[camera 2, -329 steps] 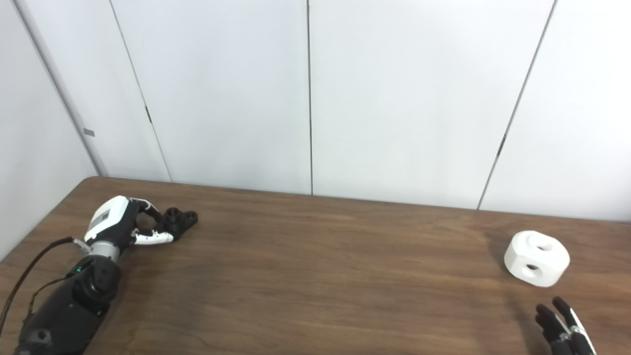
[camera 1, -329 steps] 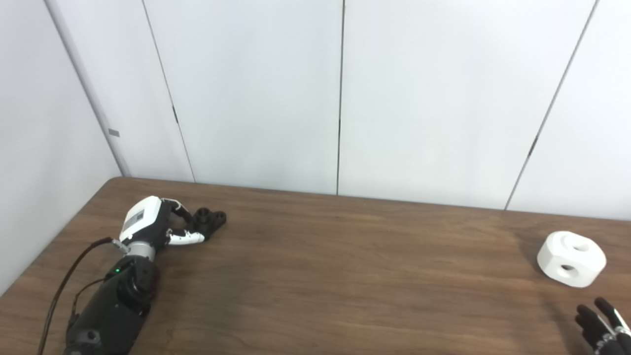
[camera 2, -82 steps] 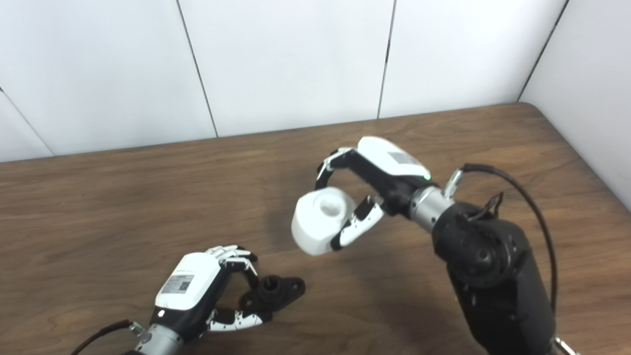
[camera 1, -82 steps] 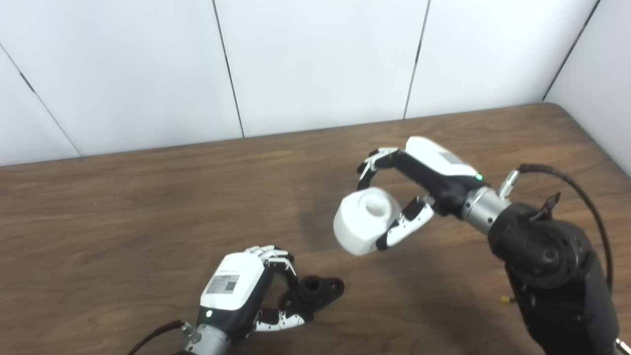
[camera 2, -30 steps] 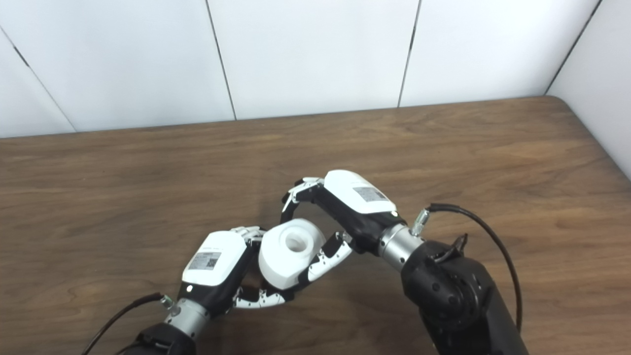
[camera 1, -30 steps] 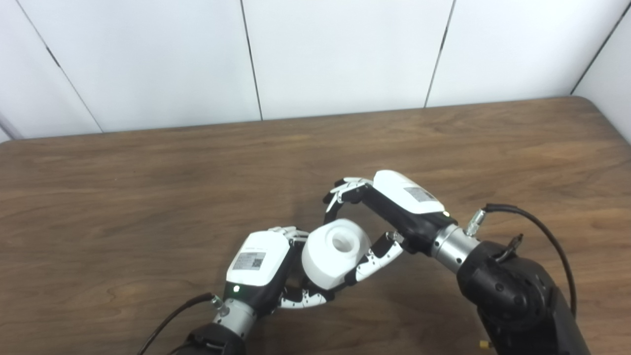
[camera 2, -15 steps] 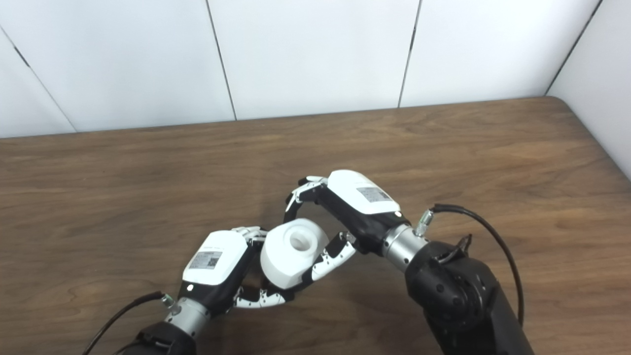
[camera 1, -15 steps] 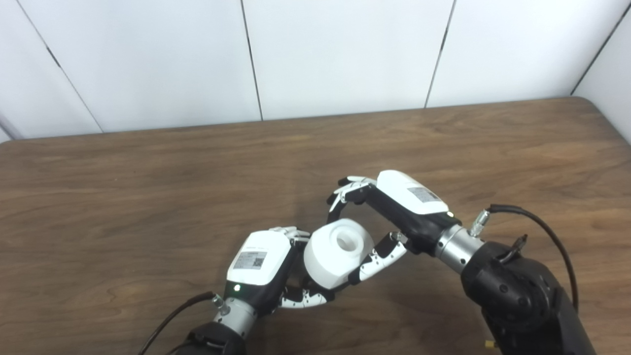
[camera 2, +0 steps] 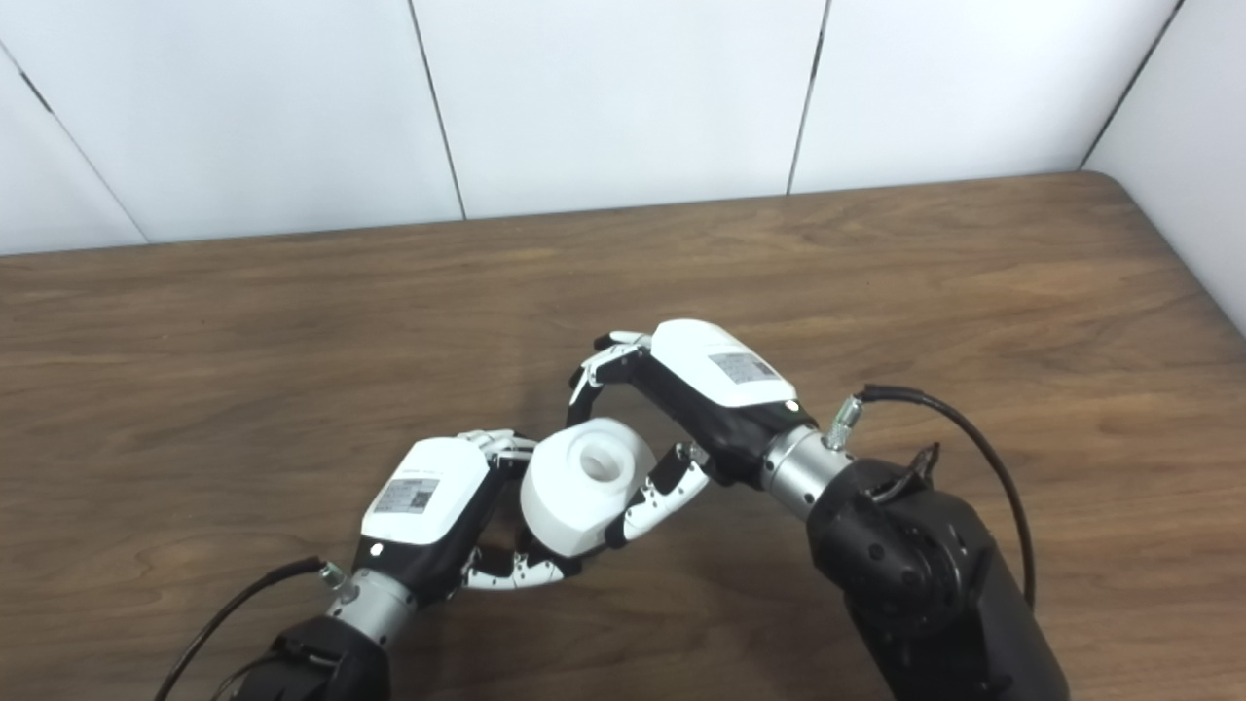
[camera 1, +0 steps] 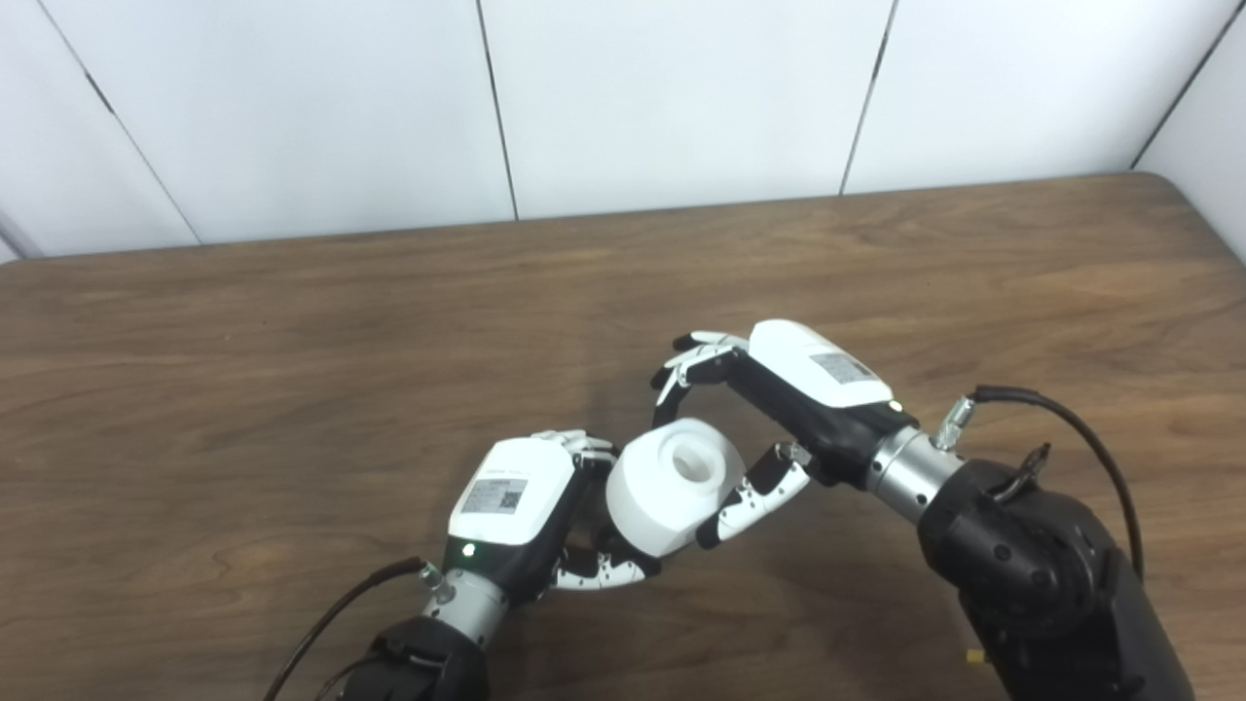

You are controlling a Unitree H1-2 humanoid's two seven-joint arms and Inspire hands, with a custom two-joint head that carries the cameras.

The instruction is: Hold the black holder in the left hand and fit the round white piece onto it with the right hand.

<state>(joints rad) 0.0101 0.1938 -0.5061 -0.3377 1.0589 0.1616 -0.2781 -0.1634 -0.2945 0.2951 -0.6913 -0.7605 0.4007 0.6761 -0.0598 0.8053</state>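
Note:
The round white piece (camera 1: 672, 487), with a hole in its top face, sits low over the table against my left hand's fingers. My right hand (camera 1: 779, 409) is shut on it, fingers (camera 1: 681, 365) curled over its far side and thumb (camera 1: 754, 492) against its near right side. My left hand (camera 1: 516, 497) is closed with its thumb (camera 1: 594, 574) under the white piece. The black holder it grips is almost wholly hidden beneath the piece. Both hands also show in the right eye view: left (camera 2: 423, 506), right (camera 2: 706, 385), white piece (camera 2: 584, 487).
The brown wooden table (camera 1: 243, 370) runs to white wall panels (camera 1: 681, 97) at the back. Its right far corner (camera 1: 1158, 180) is in view. A black cable (camera 1: 1061, 419) loops off my right forearm.
The picture has shifted slightly. Over the last second the white piece stays pressed onto my left hand's grip. My right hand has edged a little right with it.

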